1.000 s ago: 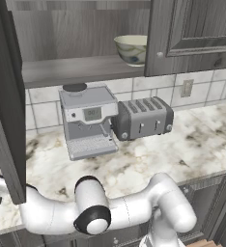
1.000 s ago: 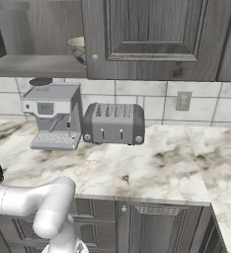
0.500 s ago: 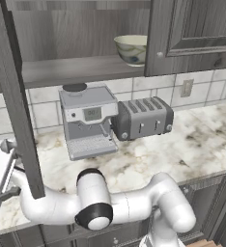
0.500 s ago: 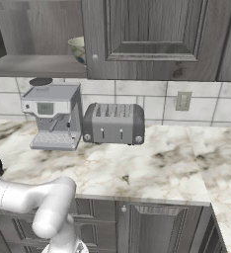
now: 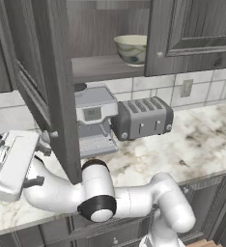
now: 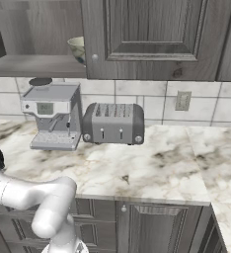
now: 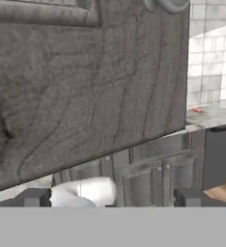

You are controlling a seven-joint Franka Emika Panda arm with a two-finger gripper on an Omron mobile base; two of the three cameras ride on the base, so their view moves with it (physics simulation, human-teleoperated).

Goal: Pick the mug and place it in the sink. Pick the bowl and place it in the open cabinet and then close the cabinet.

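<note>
Your gripper [image 7: 112, 198] is standing wide open, holding nothing, facing the cabinet [image 7: 86, 82] door. The bowl [image 5: 132, 48] is sitting on the cabinet shelf above the table [image 5: 202, 140].

Even, shadowless, slightly soft render

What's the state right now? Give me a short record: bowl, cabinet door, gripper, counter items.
bowl: on the shelf inside the cabinet
cabinet door: still partly open, swung further toward closed than a moment ago
gripper: open, empty, facing the door's outer panel
counter items: coffee machine and toaster against the backsplash
left to do: finish closing the door
</note>
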